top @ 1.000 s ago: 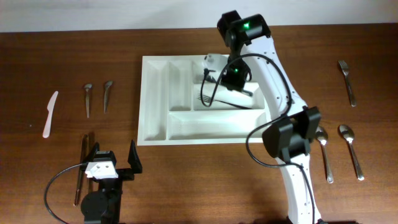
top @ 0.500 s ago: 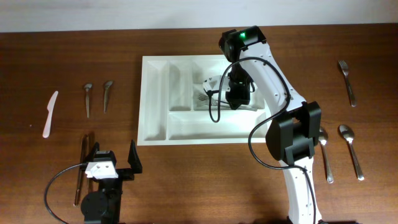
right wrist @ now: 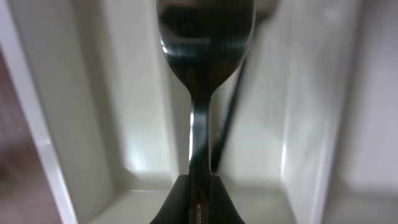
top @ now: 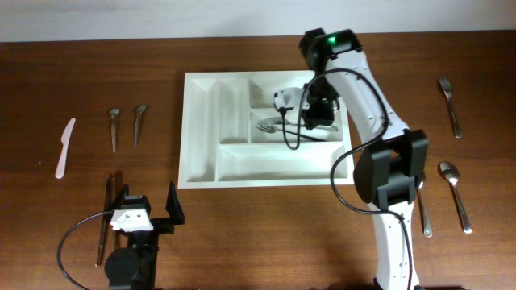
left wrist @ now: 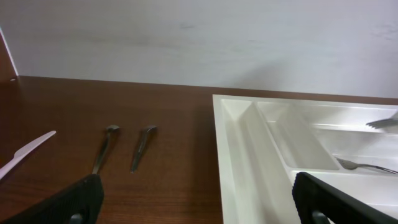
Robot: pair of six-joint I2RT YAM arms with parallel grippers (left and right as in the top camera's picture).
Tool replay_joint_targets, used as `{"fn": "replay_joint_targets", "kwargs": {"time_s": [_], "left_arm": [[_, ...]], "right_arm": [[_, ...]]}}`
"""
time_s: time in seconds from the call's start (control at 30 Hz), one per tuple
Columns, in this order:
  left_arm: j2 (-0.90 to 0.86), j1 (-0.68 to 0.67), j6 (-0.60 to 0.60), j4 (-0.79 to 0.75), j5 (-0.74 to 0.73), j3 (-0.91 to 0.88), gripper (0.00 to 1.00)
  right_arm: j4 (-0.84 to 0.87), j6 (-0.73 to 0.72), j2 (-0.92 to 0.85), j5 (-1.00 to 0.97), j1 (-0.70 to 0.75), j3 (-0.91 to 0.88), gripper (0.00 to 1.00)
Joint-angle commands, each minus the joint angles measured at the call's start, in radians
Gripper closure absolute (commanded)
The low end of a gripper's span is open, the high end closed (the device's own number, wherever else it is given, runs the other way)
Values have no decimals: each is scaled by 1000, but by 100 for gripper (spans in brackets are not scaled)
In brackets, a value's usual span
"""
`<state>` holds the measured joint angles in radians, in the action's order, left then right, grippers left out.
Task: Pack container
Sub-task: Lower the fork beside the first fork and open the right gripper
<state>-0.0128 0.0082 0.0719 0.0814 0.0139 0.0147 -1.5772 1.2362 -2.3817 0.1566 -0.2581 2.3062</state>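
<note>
From above, the white tray (top: 201, 137) sits in the middle of the tabletop (top: 81, 64). The right gripper (top: 302, 119) hangs over the tray's middle long slot, clamped on a fork (top: 268, 125). The left gripper (top: 147, 211) is wide open near the tray's front left corner.

From the left wrist, the tray looks like stiff, light plastic.

From the right wrist, the fork looks thin, hard and probably slippery. The handle is the best place to hold it.

**Cutlery around the two hands**

The right hand (right wrist: 199, 190) holds a fork (top: 266, 125) over the middle long compartment of the container (top: 201, 153). On the surface (top: 242, 234) to its right lie a second fork (top: 450, 106) and two spoons (top: 448, 170). Two small spoons (top: 114, 129) lie ahead of the left hand (top: 147, 206), and a plastic knife (top: 64, 147) lies further left.
</note>
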Motion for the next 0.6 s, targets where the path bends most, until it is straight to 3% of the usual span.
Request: {"fn": "replay_joint_targets", "kwargs": {"time_s": [0.0, 0.57], "left_arm": [[6, 4, -9, 1, -8, -6, 1], [6, 4, -9, 1, -8, -5, 1]], "right_arm": [[8, 17, -3, 43, 11, 2, 95], [30, 17, -49, 73, 8, 2, 91]]}}
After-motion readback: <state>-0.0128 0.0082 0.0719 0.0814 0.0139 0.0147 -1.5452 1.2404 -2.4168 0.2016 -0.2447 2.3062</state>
